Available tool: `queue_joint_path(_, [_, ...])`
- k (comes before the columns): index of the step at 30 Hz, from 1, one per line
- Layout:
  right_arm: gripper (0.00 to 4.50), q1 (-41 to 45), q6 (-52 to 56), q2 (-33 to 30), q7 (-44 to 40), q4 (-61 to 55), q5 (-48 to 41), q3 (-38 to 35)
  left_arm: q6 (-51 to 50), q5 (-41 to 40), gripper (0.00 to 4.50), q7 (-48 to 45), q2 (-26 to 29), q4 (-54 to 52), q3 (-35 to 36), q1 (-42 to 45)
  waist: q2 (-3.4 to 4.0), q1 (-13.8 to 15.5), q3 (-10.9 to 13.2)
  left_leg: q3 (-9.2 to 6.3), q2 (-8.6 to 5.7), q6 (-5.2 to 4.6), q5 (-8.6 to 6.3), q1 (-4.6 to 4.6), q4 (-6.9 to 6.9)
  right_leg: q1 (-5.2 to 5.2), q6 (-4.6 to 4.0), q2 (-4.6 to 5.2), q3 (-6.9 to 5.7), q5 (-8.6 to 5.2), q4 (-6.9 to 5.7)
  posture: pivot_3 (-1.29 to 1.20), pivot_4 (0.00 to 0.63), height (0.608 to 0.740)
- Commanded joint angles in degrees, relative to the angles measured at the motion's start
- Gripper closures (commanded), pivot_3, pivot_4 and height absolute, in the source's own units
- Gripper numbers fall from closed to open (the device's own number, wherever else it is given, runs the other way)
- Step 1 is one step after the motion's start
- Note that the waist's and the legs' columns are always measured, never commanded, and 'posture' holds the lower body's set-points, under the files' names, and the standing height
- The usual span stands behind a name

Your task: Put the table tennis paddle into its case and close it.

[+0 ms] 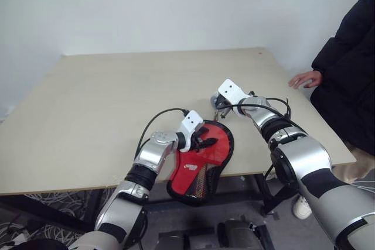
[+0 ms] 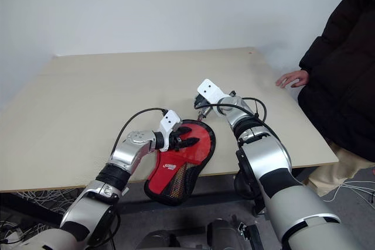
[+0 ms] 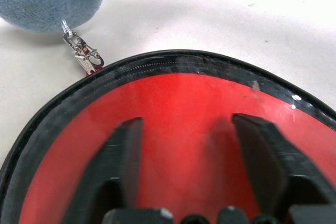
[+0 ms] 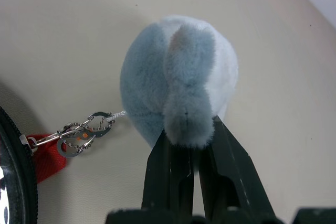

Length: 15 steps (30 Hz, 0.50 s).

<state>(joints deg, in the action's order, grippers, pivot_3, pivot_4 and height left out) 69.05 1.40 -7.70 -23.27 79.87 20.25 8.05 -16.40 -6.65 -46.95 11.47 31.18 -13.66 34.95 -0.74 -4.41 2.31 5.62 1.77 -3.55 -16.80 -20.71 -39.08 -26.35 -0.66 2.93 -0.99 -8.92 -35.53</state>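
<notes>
- Case (image 1: 202, 165) lies at the table's (image 1: 88, 115) near edge, its narrow end hanging over; red shows through the clear front, so I can't tell paddle from panel.
- My left gripper (image 3: 186, 166) hovers over that red face, jaws parted, gripping nothing.
- My right gripper (image 4: 191, 153) is pinched onto the pale blue plush charm (image 4: 178, 77) clipped to the case's zipper.
</notes>
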Motion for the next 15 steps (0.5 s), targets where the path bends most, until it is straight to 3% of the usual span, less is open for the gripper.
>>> queue_joint_path(1, [4.50,1.5,-0.3,-0.3,0.6,-2.3,-1.0,-0.7,1.7,0.6,2.99,-0.6,-0.3,1.4,0.6,2.1,0.00,0.0,0.0,0.00,0.00,0.00,0.00,0.00,0.00,0.00,0.00,0.00,0.00,0.00,0.00,0.00,0.000,0.740])
queue_joint_path(6, [4.50,1.6,-0.3,-0.3,0.6,-2.3,-1.1,-0.9,3.5,2.4,4.31,-0.5,-0.3,4.1,-0.7,2.2,0.00,0.0,0.0,0.00,0.00,0.00,0.00,0.02,0.00,0.01,0.00,0.00,0.00,0.00,-0.01,0.00,0.000,0.740])
queue_joint_path(15, [4.50,1.1,-0.4,-0.7,0.3,-2.4,-1.2,-1.0,6.8,4.5,4.31,-0.1,-1.3,7.8,-1.4,-0.2,0.01,0.0,0.0,0.00,0.00,0.00,0.00,0.08,-0.02,0.11,0.00,0.01,0.00,0.00,-0.02,0.00,0.000,0.740])
